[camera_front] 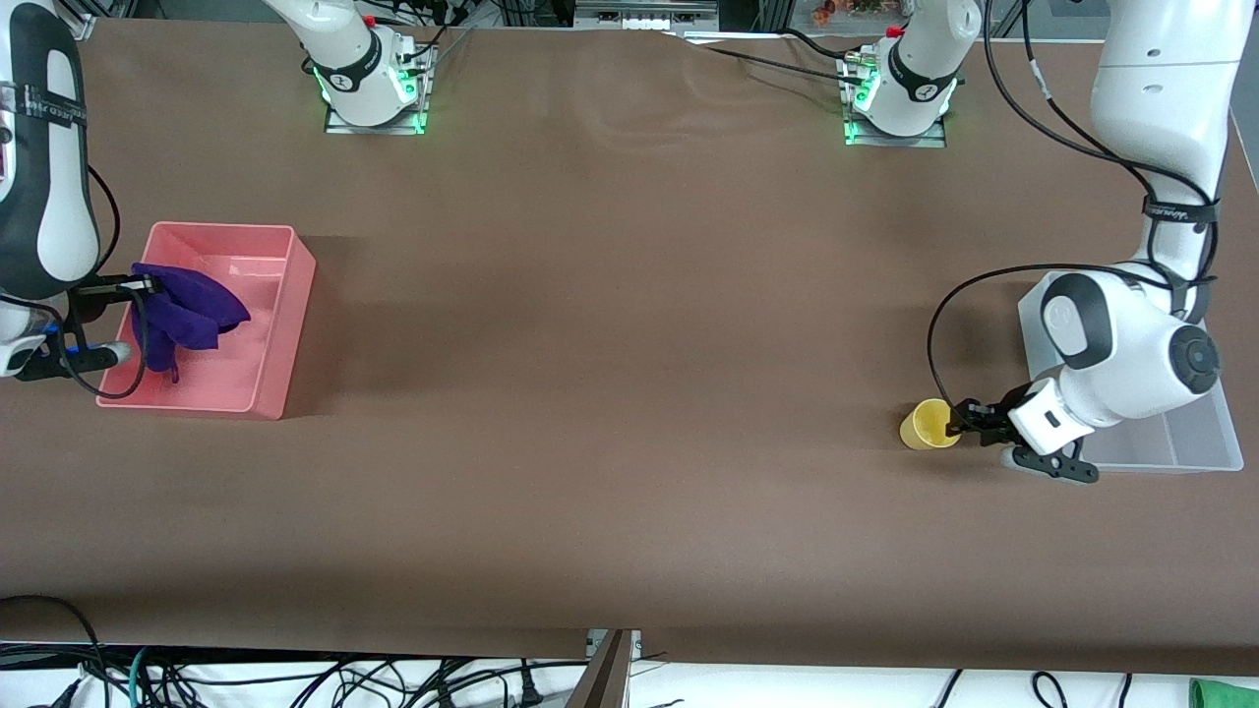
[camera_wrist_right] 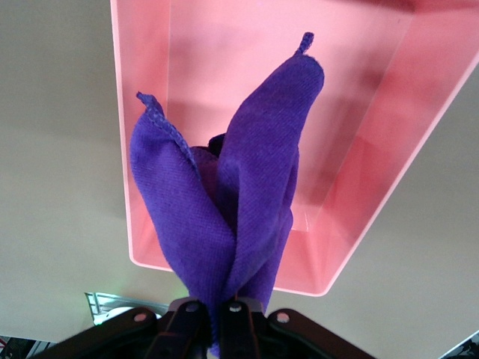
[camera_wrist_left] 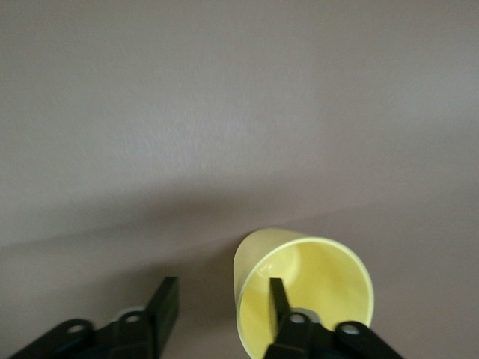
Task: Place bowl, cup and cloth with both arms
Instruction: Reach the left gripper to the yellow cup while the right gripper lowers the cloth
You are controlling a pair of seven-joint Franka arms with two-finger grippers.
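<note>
Two arms work at once, one at each end of the brown table (camera_front: 610,393). At the right arm's end sits the pink bin (camera_front: 285,324), and the right gripper (camera_wrist_right: 213,314) hangs over it, fingers pressed together on a bunched fold of the purple cloth (camera_front: 187,310), which dangles into the bin. To finish well, it should lower until the cloth's tails settle inside the walls before letting go, so nothing drapes over the rim. At the left arm's end stands a clear bin (camera_front: 1180,442), largely hidden by the arm. Just beside it, the left gripper (camera_wrist_left: 221,299) is closing on the wall of the yellow cup (camera_front: 927,425), one finger inside, one outside. A rim pinch is light, so the carry to the bin wants a slow, level move. No bowl is in view.
</note>
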